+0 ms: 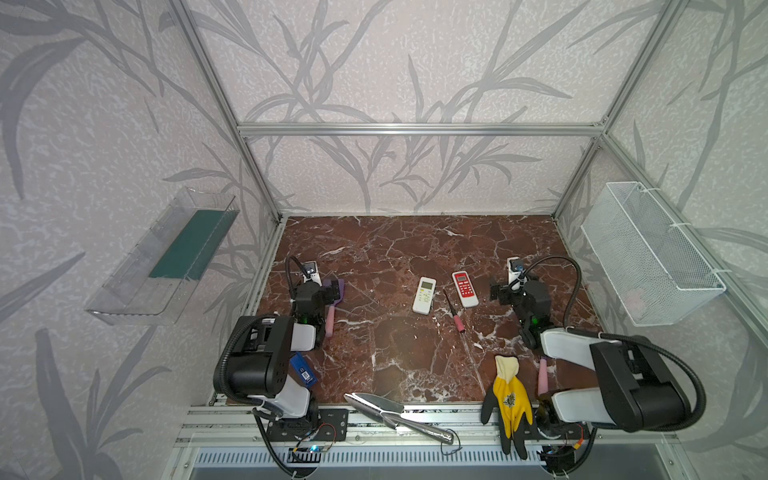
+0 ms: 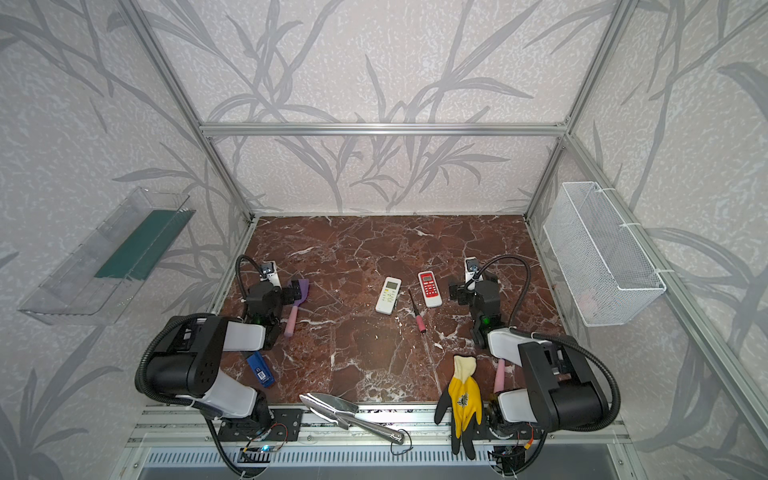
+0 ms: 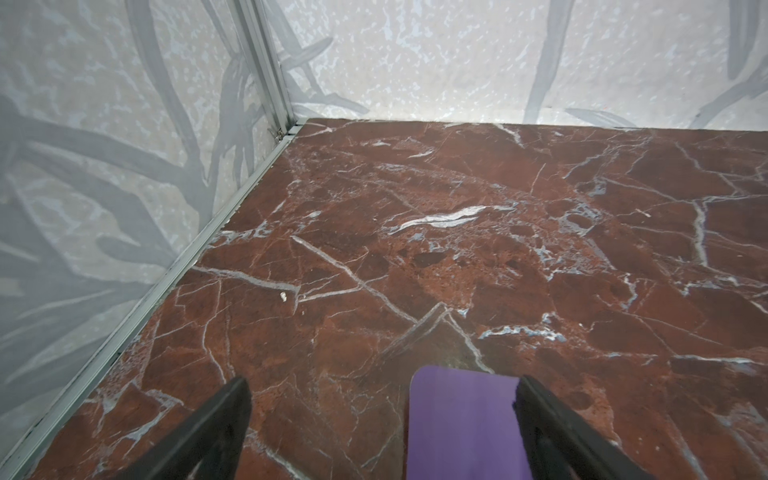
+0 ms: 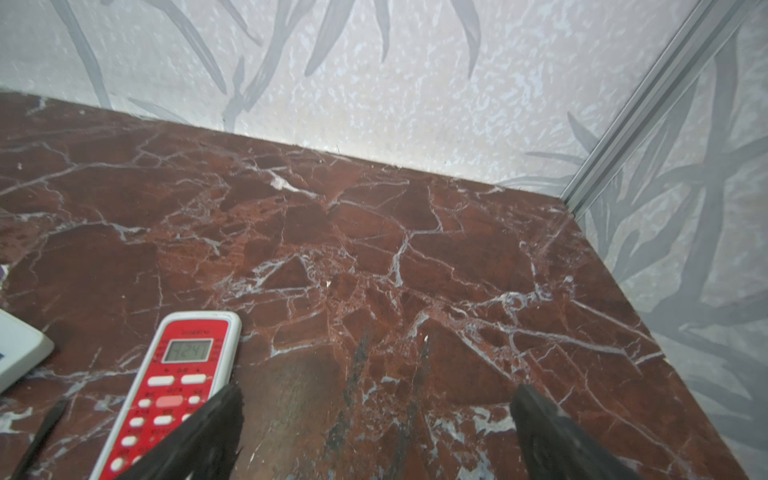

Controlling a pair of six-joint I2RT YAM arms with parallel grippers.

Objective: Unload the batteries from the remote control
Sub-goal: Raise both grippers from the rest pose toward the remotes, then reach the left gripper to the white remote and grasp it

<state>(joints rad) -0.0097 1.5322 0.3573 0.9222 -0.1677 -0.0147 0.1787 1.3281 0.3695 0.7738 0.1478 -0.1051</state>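
Observation:
Two remote controls lie face up mid-table in both top views: a white remote [image 1: 424,295] [image 2: 388,295] and a red remote [image 1: 465,289] [image 2: 429,289]. No batteries show; they are hidden. My right gripper [image 1: 500,291] [image 4: 377,395] hovers open just right of the red remote [image 4: 174,390], with bare marble between its fingers. At the table's left side my left gripper [image 1: 330,293] [image 3: 381,386] is open and holds nothing. A purple spatula blade [image 3: 461,424] lies on the table below it, beside one finger.
A pink-handled screwdriver [image 1: 455,316] lies between the remotes. The spatula's pink handle [image 1: 330,322], a blue block [image 1: 303,371], a metal trowel [image 1: 395,411] and a yellow-black glove [image 1: 509,399] sit nearer the front. A wire basket [image 1: 652,253] and a clear tray [image 1: 166,257] hang on the side walls.

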